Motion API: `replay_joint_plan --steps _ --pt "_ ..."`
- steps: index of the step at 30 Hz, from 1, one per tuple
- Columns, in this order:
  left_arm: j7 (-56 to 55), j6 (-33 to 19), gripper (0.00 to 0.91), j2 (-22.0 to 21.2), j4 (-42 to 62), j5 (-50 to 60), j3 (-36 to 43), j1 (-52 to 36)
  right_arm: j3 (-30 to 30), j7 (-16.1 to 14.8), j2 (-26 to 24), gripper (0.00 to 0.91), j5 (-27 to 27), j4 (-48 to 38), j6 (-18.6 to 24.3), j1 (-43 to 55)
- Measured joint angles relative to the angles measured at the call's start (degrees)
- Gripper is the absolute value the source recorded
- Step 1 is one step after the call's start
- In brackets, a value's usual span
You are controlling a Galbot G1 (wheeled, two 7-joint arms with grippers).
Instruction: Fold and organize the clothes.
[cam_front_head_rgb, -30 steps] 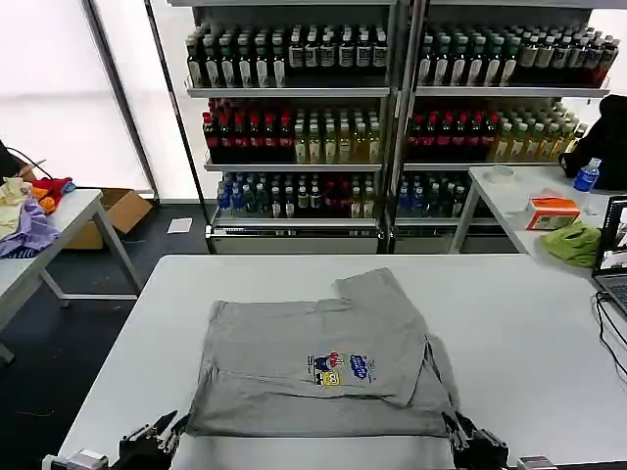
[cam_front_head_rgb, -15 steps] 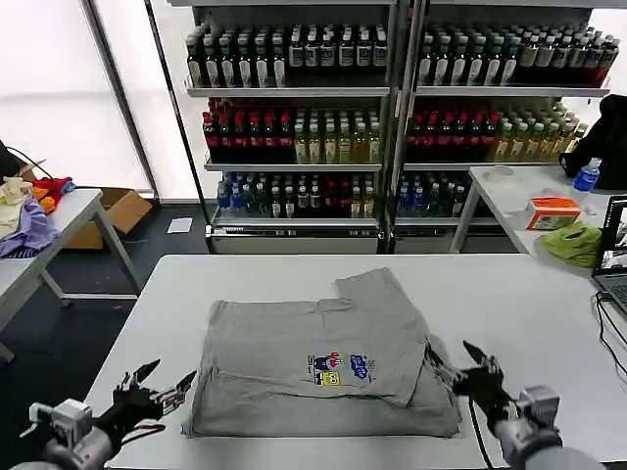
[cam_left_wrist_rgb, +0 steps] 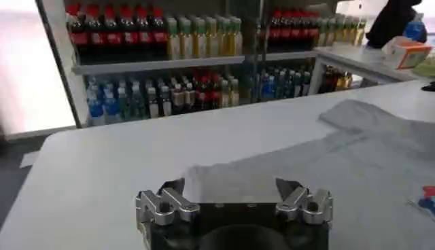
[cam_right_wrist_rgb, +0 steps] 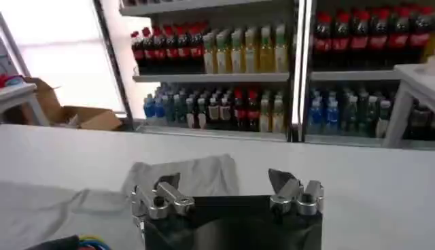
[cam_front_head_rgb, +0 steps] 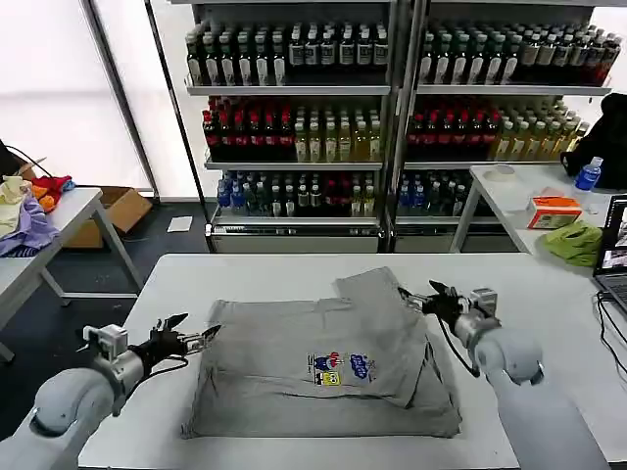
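Where half a second ago both arms sat low at the near edge of the white table, they have now risen and reached forward. The left gripper hovers with fingers spread at the 9 o'clock side of the grey T-shirt, just beside its left edge. The right gripper, also spread, hangs at about 2 o'clock from the shirt's middle, over the upper right corner near the folded sleeve. Neither one pinches cloth.

The T-shirt lies partly folded in the middle of the table, unmoved, with its small colourful print facing up toward the 5 o'clock part.

The left wrist view adds the left gripper from behind, jaws apart, with the shirt spreading ahead of it and bare tabletop alongside. The right wrist view shows the right gripper open above the shirt's sleeve, and a black cable with coloured wires at the frame's edge. Behind the table stand shelves of bottles.
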Motion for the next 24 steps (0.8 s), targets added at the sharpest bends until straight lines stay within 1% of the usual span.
replay_joint_plan --steps 7,16,17,18,19,20,21,22,24 --pt "1.3 -0.6 0.907 -1.2 10.9 -0.5 7.9 -10.6 -3.5 -1.0 3.0 0.907 -1.6 -11.6 1.0 7.7" --pt "2.9 -0.9 0.907 -2.1 18.4 -0.8 12.5 -16.3 -6.3 -1.8 6.2 0.907 -3.0 -20.1 1.5 12.4" --pt "3.0 -0.9 0.846 -2.2 19.0 -0.8 12.8 -16.6 -6.5 -1.8 6.5 0.907 -3.1 -20.7 1.6 12.7" --pt "3.2 -0.9 0.776 -2.4 19.4 -0.8 13.0 -16.9 -6.7 -1.8 6.7 0.746 -3.1 -21.3 1.7 13.0" --pt "3.3 -0.9 0.524 -2.5 19.7 -0.8 13.2 -17.1 -6.7 -1.8 7.0 0.514 -3.2 -21.9 1.7 13.2" --pt "3.5 -0.9 0.474 -2.6 20.0 -0.9 13.4 -17.3 -6.8 -1.8 7.2 0.413 -3.3 -22.4 1.6 13.4" --pt "3.6 -0.9 0.373 -2.8 20.2 -1.0 13.5 -17.5 -6.9 -1.7 7.5 0.232 -3.4 -22.9 1.6 13.5" --pt "3.8 -0.9 0.272 -2.9 20.4 -1.1 13.6 -17.6 -7.0 -1.7 7.7 0.0 -3.4 -23.2 1.6 13.6" --pt "4.2 -0.9 0.212 -3.1 20.7 -1.2 13.9 -17.8 -7.1 -1.7 8.2 0.0 -3.4 -23.8 1.6 13.8"
